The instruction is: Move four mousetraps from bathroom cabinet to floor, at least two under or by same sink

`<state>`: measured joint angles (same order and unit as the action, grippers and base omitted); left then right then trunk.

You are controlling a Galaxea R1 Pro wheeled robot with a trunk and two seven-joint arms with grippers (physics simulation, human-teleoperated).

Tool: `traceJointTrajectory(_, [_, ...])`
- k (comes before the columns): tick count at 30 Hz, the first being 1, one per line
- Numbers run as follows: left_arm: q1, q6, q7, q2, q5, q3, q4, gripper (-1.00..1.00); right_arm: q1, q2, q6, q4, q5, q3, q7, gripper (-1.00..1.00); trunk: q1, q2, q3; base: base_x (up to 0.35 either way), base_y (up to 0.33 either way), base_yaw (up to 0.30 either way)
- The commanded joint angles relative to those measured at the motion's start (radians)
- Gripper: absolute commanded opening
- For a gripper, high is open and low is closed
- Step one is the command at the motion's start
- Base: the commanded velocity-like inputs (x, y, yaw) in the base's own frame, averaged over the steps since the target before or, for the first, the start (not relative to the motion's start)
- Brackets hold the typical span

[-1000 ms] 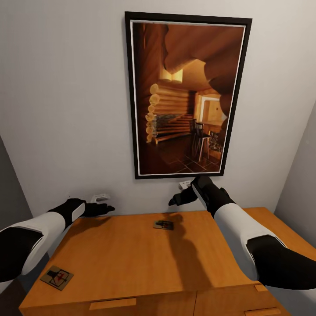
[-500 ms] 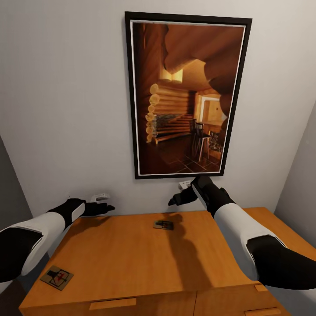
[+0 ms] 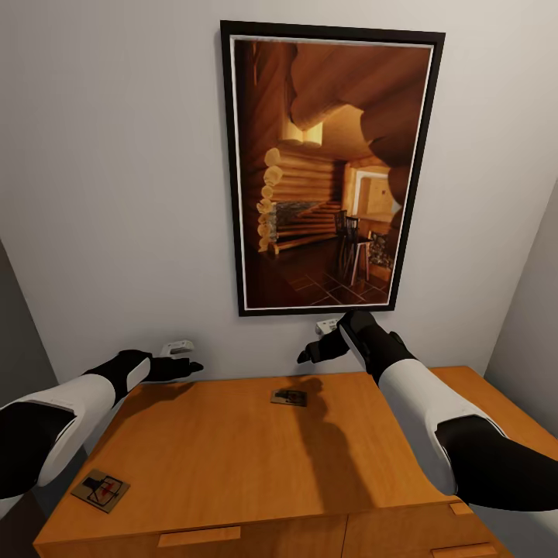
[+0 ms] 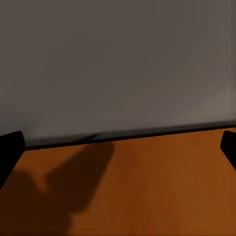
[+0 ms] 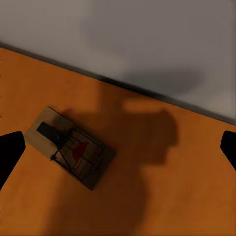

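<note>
Right gripper (image 3: 314,353) hovers wide open, empty, above 1 mousetrap (image 3: 288,397) near the wall on the cabinet (image 3: 232,457) tabletop. Left gripper (image 3: 190,366), also wide and empty, hangs over bare wood. A second trap (image 3: 101,490) lies at the front-left corner. Neither is lifted yet; no trap has visibly reached the floor.

The cabinet (image 3: 232,457) is cut off at the head view's lower edge; only 2 mousetraps (image 3: 288,397) (image 3: 101,490) show on its top, their wire parts too small to tell.
</note>
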<state>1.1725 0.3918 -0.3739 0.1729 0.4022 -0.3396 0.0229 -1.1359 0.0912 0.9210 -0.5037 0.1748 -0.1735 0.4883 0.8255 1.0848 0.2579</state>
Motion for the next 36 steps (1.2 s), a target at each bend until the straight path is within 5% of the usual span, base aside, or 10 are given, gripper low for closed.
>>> traceJointTrajectory(1, [0.001, 0.007, -0.002, 0.001, 0.010, -0.008, 0.002, 1.00, -0.001, 0.000, 0.002, -0.001, 0.010, -0.001, 0.009, 1.00, 0.000, 0.001, 0.001, 0.000, 0.000, 0.000])
traceJointTrajectory(36, [0.000, 0.010, -0.001, -0.005, 0.010, -0.006, 0.006, 1.00, -0.001, -0.013, -0.001, -0.001, 0.011, -0.003, 0.015, 1.00, 0.000, 0.001, 0.001, 0.000, 0.000, 0.000])
